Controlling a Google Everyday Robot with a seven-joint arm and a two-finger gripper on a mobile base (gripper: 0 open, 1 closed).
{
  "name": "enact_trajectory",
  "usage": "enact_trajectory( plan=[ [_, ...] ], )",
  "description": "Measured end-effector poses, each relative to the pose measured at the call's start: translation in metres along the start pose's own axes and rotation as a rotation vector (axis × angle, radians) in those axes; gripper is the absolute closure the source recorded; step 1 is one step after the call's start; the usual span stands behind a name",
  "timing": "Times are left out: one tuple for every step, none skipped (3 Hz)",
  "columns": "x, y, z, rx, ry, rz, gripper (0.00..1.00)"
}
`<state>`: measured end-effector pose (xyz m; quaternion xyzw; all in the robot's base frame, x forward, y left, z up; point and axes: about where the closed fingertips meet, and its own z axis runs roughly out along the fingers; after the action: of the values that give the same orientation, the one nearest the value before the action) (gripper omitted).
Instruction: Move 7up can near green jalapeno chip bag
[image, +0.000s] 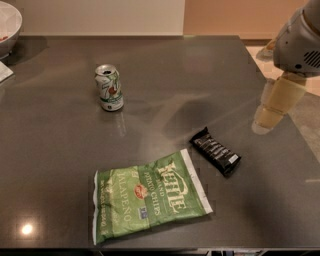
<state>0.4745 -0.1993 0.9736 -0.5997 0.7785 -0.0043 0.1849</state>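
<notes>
The 7up can (109, 88) stands upright on the dark grey table (60, 150), at the back left. It is silver-white with green lettering and a red spot. The green jalapeno chip bag (150, 201) lies flat near the table's front edge, well in front of the can and slightly right. My gripper (274, 106) hangs cream-coloured from the grey arm (300, 42) over the table's right edge. It is far to the right of the can and holds nothing that I can see.
A black wrapped snack bar (215, 151) lies between the bag and my gripper. A white bowl (7, 25) stands at the back left corner, with a white paper (4, 71) beside it. The table's right edge (280, 95) runs under the gripper.
</notes>
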Motion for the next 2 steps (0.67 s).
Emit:
enact_trajectory(
  plan=[
    [-0.033, -0.026, 0.023, -0.011, -0.092, -0.003, 0.00],
    [-0.068, -0.049, 0.043, -0.015, -0.184, -0.002, 0.00]
  ],
)
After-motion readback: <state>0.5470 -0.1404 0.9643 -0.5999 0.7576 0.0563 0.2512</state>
